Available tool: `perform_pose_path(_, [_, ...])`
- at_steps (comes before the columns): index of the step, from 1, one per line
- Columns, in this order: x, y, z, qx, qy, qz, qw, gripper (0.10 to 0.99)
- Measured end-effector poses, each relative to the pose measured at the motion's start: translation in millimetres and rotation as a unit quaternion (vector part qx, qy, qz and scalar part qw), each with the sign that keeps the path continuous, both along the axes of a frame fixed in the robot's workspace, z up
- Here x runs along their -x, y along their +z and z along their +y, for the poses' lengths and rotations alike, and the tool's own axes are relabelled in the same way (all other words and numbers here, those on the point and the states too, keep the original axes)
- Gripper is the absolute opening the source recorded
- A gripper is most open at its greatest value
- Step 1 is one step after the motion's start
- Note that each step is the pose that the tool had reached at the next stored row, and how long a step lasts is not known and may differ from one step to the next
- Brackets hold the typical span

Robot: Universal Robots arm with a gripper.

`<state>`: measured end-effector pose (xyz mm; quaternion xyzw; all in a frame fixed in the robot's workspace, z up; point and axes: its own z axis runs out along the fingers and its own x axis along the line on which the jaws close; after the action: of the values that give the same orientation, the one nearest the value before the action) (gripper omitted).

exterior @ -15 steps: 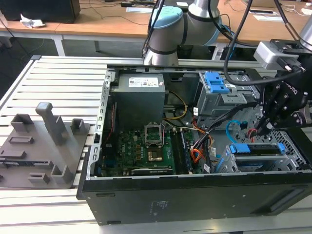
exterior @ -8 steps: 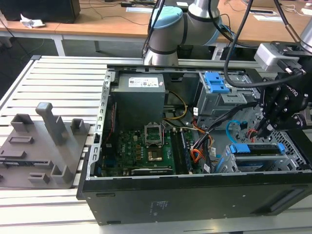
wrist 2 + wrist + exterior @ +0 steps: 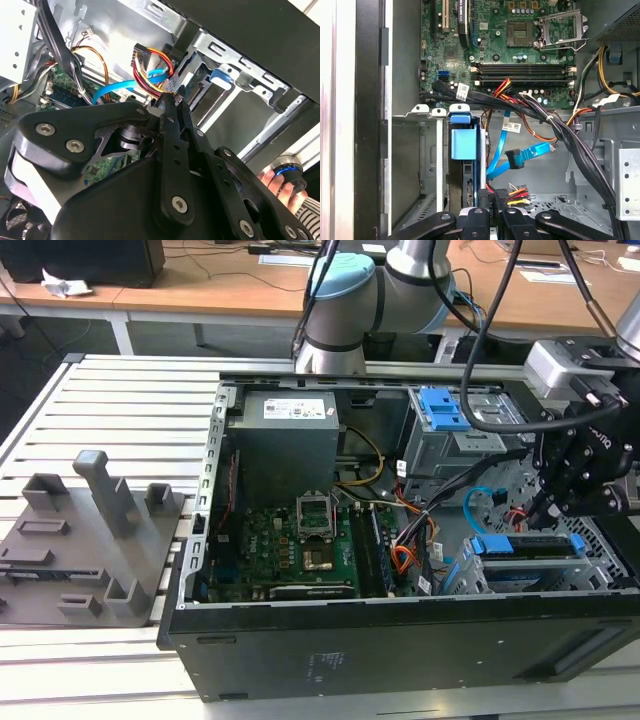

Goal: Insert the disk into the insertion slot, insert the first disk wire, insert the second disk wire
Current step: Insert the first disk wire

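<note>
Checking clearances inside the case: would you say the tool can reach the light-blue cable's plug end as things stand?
Probably yes for clearance: the light-blue cable hangs in open space just ahead of the tool, nothing crossing between. But the tool looks shut on the red-orange-black wires.

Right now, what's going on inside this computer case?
The robot's gripper is down in the open computer case, closed on the plug of the first disk wire beside the disk, which already sits in the insertion slot. The second disk wire loops loose nearby, not yet plugged into the disk.
</note>
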<state>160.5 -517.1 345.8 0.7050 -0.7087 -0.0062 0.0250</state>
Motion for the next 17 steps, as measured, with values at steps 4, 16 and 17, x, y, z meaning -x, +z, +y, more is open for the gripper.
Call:
perform_pose_path(4, [-0.8,-0.6,-7.5,0.0000,0.000,0.0000,1.0000,0.165])
perform_pose_path(16, [-2.7,1.8,-15.1,-0.0001,0.000,0.0000,1.0000,0.165])
perform_pose_path(17, [-3.0,1.5,-15.1,0.0000,0.000,0.0002,1.0000,0.165])
